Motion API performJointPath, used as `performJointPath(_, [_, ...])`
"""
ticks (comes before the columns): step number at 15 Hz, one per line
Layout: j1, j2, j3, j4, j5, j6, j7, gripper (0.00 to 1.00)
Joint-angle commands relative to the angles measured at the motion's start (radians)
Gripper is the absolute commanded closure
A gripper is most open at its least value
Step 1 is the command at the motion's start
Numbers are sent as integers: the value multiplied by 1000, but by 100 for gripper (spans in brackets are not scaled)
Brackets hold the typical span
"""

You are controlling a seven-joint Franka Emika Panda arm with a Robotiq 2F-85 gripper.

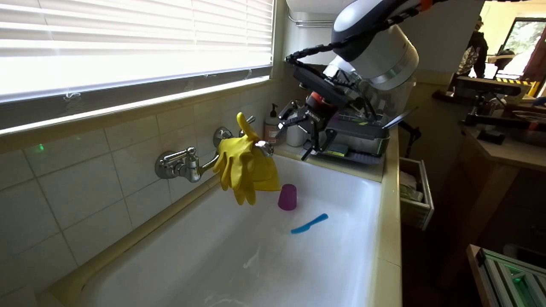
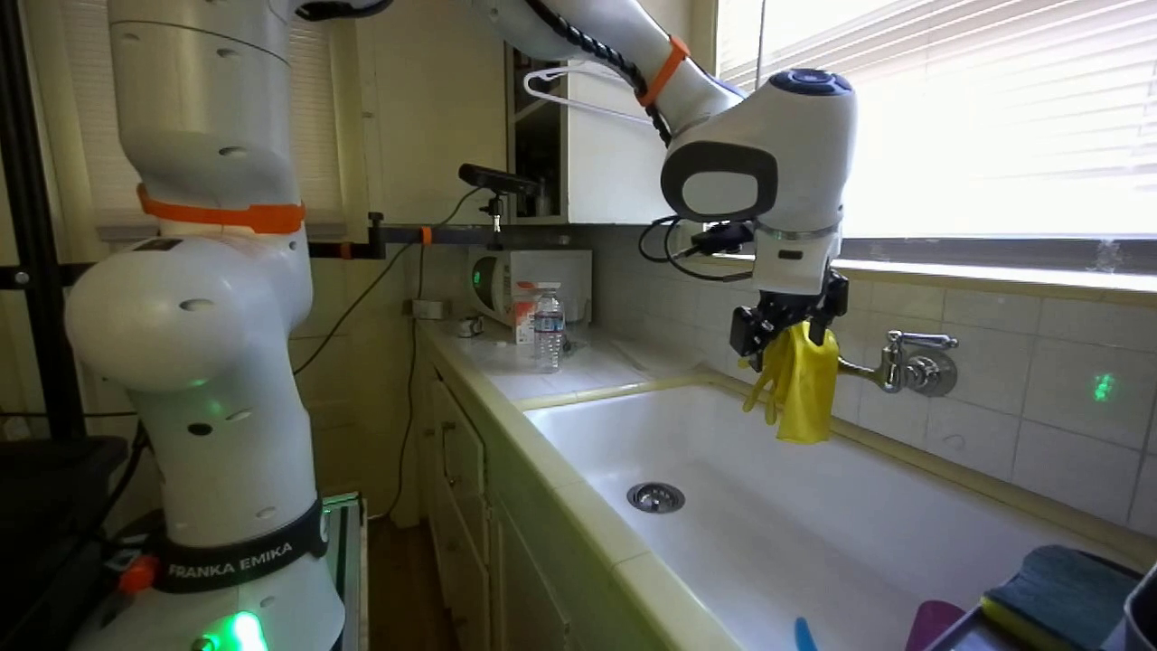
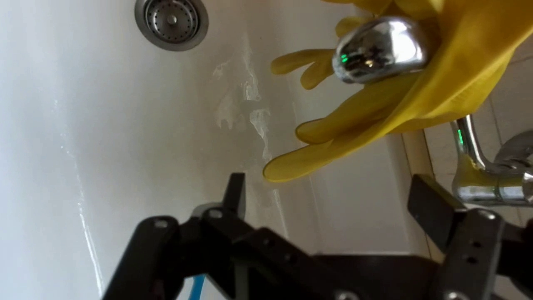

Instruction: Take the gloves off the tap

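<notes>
Approach step, I judge: gloves (image 1: 244, 164) hang over the tap (image 1: 190, 166).
My fingers (image 3: 437, 210) stand apart, empty; next, straddle the gloves, pinch.

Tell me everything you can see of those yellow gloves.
The yellow gloves look like smooth, creased, limp rubber. They hang draped over the spout of the chrome tap, its rounded end poking out. Fingers and a wide cuff dangle over the white sink; one finger sticks upward. Only the tap seems to touch them; the open gripper isn't holding them.
</notes>
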Motion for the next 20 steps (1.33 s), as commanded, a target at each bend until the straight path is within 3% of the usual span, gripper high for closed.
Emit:
performJointPath(1, [3,63,-1,44,92,19,4,0])
performJointPath(20, [19,254,19,166,369,13,-16,0])
